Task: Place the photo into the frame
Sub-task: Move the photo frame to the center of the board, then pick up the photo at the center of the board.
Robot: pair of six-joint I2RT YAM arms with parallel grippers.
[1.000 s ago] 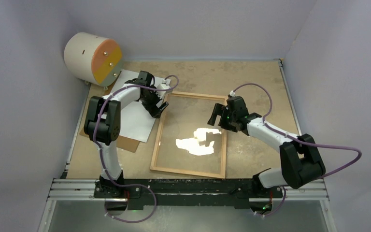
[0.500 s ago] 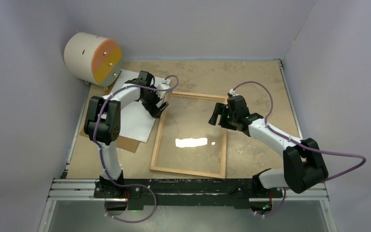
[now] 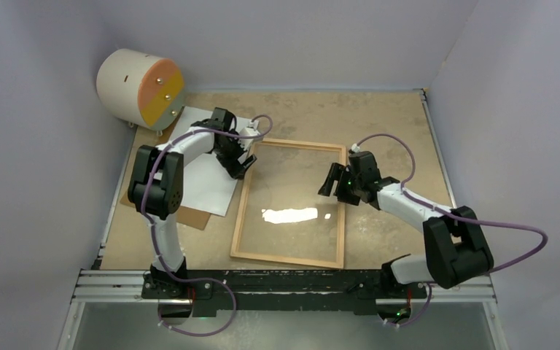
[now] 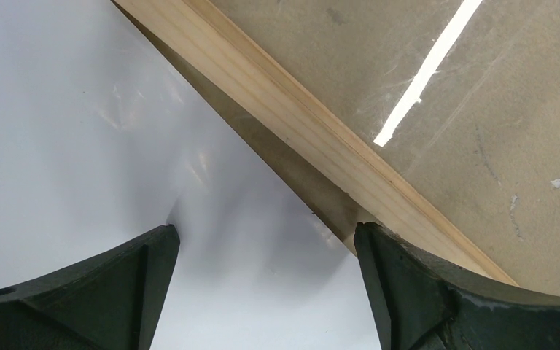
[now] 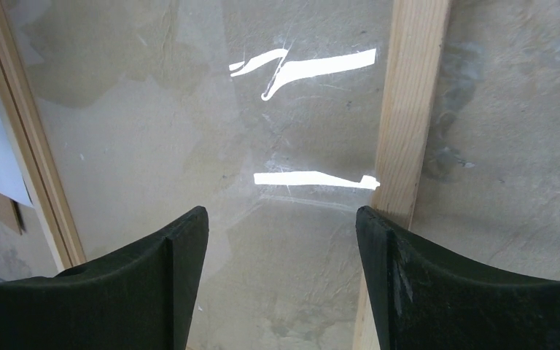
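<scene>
From above, the large rectangular photo [image 3: 203, 175], plain white side up, lies flat on a brown fibreboard backing sheet [image 3: 189, 217] at the left of the counter [image 3: 379, 124]. It is just beside the thin light-wood rectangular frame [image 3: 240, 211] with its clear pane. Their long sides run nearly parallel, away from the arm bases. The left claw [image 3: 239, 162] hangs over the photo's right edge; the right claw [image 3: 333, 184] hangs over the frame's right rail. The left arm is nearer the photo, so the pick looks like its job.

At the left wrist, the left claw [image 4: 266, 284] stands wide and empty. The glossy white photo [image 4: 80, 146] fills the space below-left, and the frame's wooden rail [image 4: 299, 124] crosses diagonally just beside its edge.

At the right wrist, the right claw [image 5: 281, 284] is parted and holds nothing, with the pane beneath and one finger above the frame's rail [image 5: 408, 109].
</scene>
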